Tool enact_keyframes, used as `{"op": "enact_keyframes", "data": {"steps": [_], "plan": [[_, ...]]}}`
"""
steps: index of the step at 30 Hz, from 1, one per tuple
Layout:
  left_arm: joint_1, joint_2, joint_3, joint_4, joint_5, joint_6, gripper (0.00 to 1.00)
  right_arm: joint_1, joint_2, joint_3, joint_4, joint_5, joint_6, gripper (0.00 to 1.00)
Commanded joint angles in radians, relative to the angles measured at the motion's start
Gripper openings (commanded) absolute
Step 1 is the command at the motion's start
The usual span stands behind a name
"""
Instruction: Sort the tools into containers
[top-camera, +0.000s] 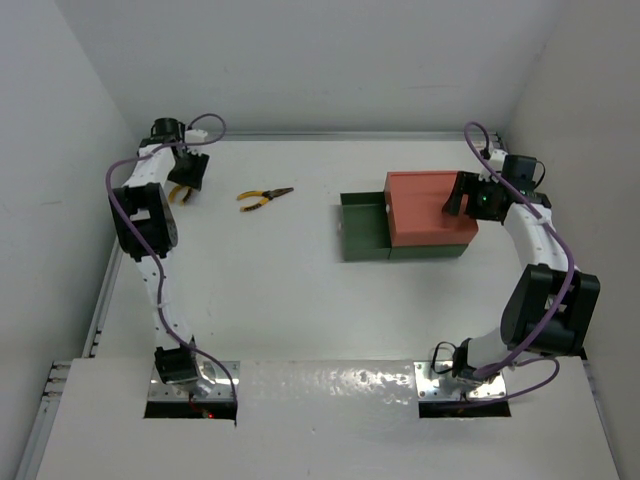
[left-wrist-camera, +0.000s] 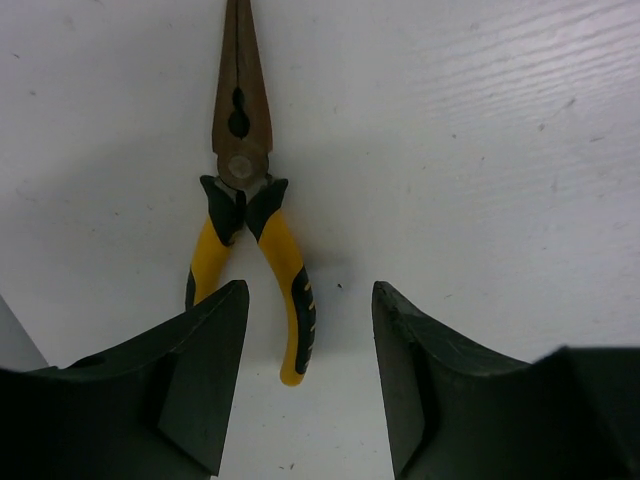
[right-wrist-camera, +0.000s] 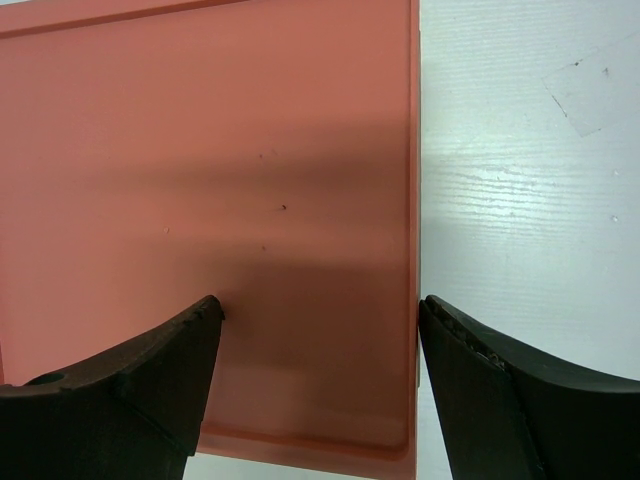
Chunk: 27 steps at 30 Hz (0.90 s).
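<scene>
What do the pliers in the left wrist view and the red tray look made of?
Pliers: the nose looks like bare metal, dull and brownish, possibly tarnished steel. The handles are matte yellow with black inserts, probably plastic or rubber sleeves.
Red tray: likely moulded plastic, going by the even salmon colour, smooth matte face and raised rim with a rounded corner.
</scene>
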Motion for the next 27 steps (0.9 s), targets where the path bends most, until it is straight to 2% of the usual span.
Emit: {"op": "enact_keyframes", "data": {"steps": [1, 6, 8, 9, 10, 12, 15, 19, 27], "plan": [[0.012, -0.019, -0.044, 0.022, -0.036, 0.061, 0.50, 0.005, -0.008, -0.041, -0.131, 0.044, -0.035, 0.77], [0.017, 0.050, -0.018, 0.023, -0.064, 0.040, 0.47, 0.006, -0.011, -0.038, -0.139, 0.041, -0.035, 0.77], [0.015, 0.061, -0.021, 0.010, -0.064, 0.049, 0.39, 0.005, -0.013, -0.035, -0.148, 0.047, -0.036, 0.77], [0.018, 0.069, -0.030, -0.006, -0.062, 0.052, 0.33, 0.005, -0.016, -0.032, -0.150, 0.050, -0.035, 0.77], [0.017, 0.069, -0.038, -0.012, -0.056, 0.057, 0.18, 0.006, -0.017, -0.032, -0.150, 0.053, -0.036, 0.77], [0.017, 0.064, -0.054, -0.026, -0.016, 0.060, 0.00, 0.005, -0.022, -0.028, -0.151, 0.056, -0.036, 0.77], [0.017, 0.037, -0.062, -0.070, 0.088, 0.051, 0.00, 0.005, -0.020, -0.020, -0.153, 0.055, -0.035, 0.77], [0.012, -0.075, -0.071, -0.027, 0.209, -0.032, 0.00, 0.005, -0.017, -0.012, -0.156, 0.053, -0.030, 0.77], [-0.101, -0.333, -0.105, 0.097, 0.301, -0.055, 0.00, 0.005, -0.019, -0.006, -0.160, 0.047, -0.027, 0.77]]}}
